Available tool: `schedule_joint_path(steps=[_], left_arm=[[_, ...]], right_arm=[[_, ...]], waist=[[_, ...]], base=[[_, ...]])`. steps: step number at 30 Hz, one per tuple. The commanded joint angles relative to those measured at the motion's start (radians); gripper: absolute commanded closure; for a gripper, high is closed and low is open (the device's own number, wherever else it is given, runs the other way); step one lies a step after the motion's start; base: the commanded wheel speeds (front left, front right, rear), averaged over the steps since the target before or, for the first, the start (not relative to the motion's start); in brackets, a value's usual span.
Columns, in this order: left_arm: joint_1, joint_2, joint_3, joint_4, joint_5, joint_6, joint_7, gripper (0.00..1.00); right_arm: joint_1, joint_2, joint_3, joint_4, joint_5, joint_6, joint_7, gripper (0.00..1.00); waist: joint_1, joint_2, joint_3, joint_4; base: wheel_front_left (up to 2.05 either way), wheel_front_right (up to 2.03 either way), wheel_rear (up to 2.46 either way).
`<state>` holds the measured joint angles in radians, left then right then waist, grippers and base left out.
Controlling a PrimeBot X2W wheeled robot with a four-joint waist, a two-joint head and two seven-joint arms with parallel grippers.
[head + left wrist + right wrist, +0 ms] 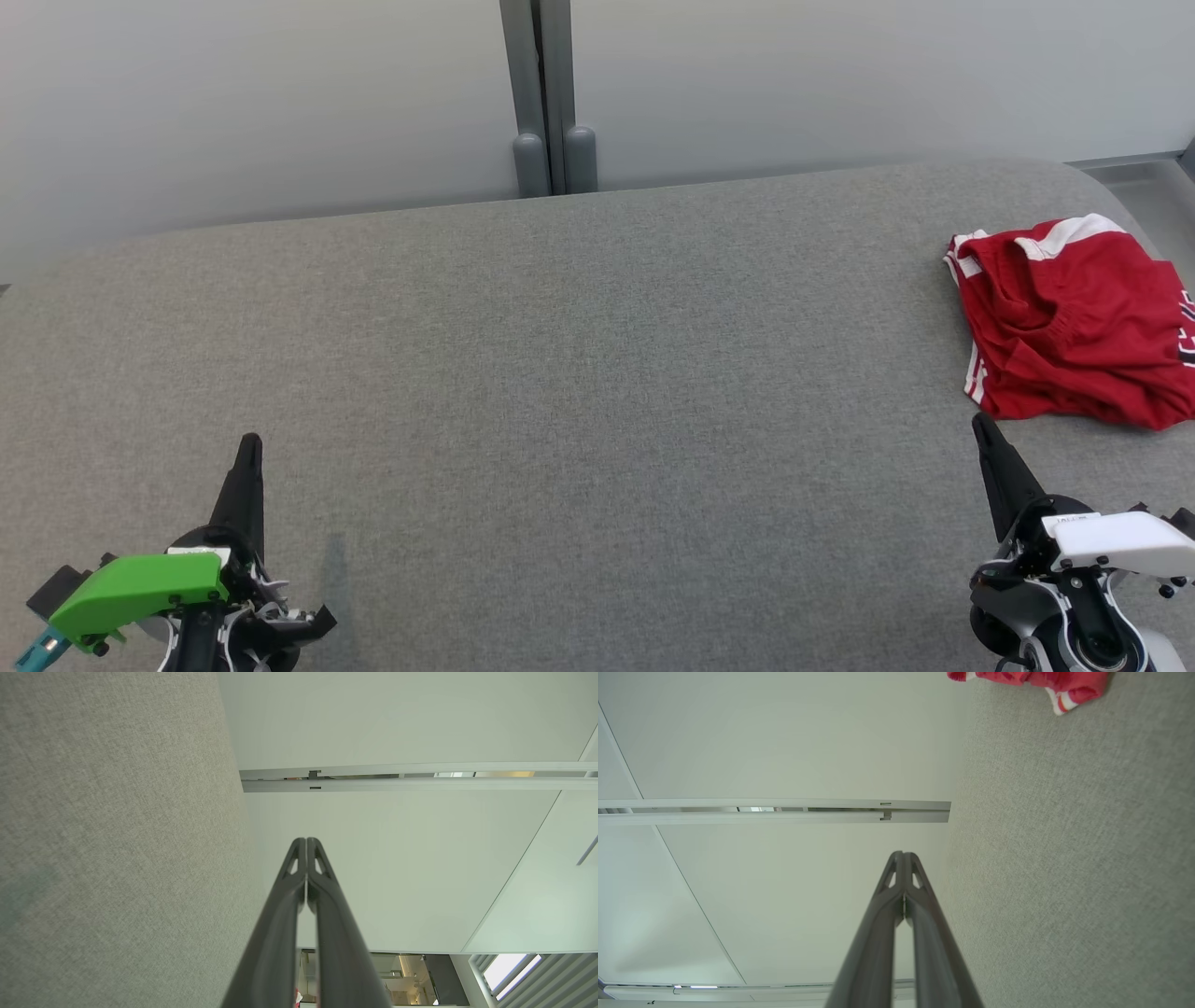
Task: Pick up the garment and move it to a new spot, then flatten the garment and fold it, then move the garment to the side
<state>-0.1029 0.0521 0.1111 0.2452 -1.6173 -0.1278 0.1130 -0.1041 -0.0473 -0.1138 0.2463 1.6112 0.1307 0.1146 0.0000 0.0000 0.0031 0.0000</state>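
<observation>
Two grippers: left gripper (249, 443) and right gripper (979, 425), dark fingers pressed together, empty.
Garment: crumpled red garment with white stripes (1074, 327), far right of grey fabric surface (560, 373), near right gripper.

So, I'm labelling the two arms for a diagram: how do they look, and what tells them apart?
Both end in long black fingers tapering to a point, with small triangular cut-outs near the tips. The left gripper carries a bright green cover at its wrist; the right gripper carries a white cover with dark screws.
</observation>
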Motion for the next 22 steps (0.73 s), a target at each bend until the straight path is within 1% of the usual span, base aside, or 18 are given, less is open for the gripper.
schedule_joint_path(steps=[1, 22], left_arm=[[-0.012, 0.001, 0.004, -0.001, 0.004, -0.006, 0.001, 1.0], [-0.012, 0.001, 0.004, -0.001, 0.006, -0.006, 0.003, 1.0]], right_arm=[[-0.008, -0.006, -0.002, -0.004, 0.004, 0.0, 0.003, 1.0], [-0.008, -0.006, -0.001, -0.004, 0.004, 0.0, 0.002, 1.0]], waist=[[0.0, 0.0, 0.0, 0.0], [0.0, 0.0, 0.0, 0.0]], base=[[0.0, 0.0, 0.0], [0.0, 0.0, 0.0]])
